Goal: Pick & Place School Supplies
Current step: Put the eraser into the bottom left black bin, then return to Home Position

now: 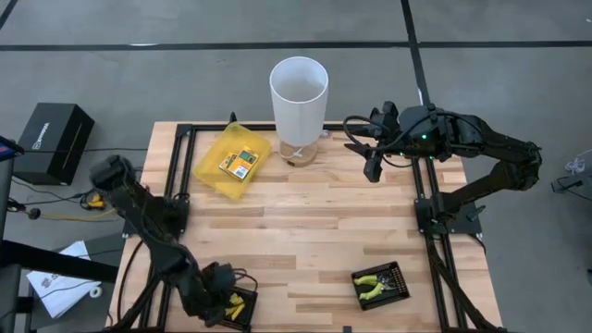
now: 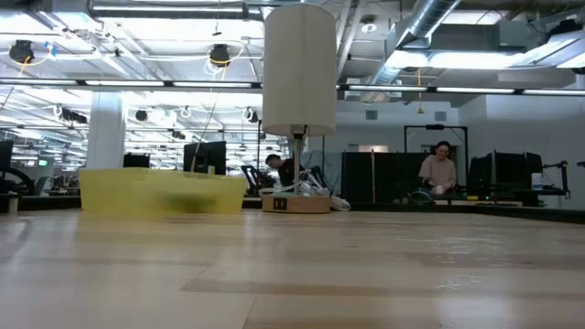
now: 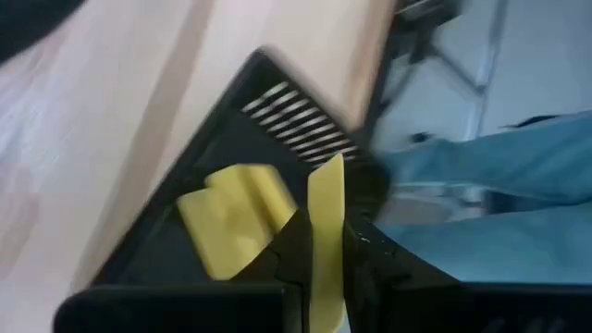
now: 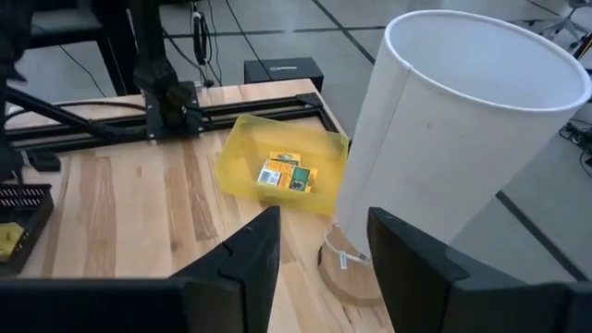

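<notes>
My left gripper (image 3: 324,242) is at the table's near left corner, over a square black tray (image 1: 246,294), and is shut on a short yellow oblong piece (image 3: 326,190). More yellow pieces (image 3: 231,217) lie in that tray (image 3: 277,102). My right gripper (image 1: 373,169) is open and empty at the far right, beside a white cylinder (image 1: 298,97). A translucent yellow bin stands at the far left with yellow-orange packets (image 1: 242,164) in it. The right wrist view also shows the bin (image 4: 245,148) and the packets (image 4: 285,176). My left gripper pinches the yellow oblong piece between its two fingers (image 3: 294,242), on its two flat sides near one end (image 3: 326,268). The piece lies along the fingers, and its free end (image 3: 328,171) sticks out past the fingertips over the tray. Whether it touches the tray I cannot tell.
A second black tray (image 1: 396,274) with yellow-green plier-like tools (image 1: 372,285) stands near right. The tall white cylinder (image 4: 462,129) stands on a wooden base at the far middle. Black frame rails (image 1: 424,199) run along both table sides. Blue cloth (image 3: 499,176) shows past the near edge.
</notes>
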`<move>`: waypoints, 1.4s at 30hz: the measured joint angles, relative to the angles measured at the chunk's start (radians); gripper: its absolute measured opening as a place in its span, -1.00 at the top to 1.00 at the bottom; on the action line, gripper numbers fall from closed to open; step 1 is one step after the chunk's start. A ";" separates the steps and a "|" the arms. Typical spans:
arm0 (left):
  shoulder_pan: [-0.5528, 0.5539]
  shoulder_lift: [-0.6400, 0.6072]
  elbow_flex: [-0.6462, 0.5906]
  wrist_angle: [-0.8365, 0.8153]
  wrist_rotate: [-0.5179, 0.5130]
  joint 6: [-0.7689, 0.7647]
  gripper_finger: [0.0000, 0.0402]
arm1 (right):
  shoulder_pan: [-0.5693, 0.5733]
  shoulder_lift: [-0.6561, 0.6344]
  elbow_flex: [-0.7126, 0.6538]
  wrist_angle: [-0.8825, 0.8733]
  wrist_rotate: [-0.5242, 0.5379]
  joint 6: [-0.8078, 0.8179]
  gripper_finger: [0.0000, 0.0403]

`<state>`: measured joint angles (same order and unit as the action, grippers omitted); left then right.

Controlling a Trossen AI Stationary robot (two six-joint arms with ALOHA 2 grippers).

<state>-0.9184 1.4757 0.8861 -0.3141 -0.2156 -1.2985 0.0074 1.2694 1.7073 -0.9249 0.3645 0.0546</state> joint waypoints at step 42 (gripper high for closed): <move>0.101 -0.565 -0.146 0.569 -0.583 0.735 0.80 | 0.117 -0.108 0.002 0.189 0.100 0.109 0.23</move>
<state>-0.8173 0.9103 0.7399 0.2549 -0.7986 -0.5638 0.1241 1.1614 1.7088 -0.7361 0.4648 0.1634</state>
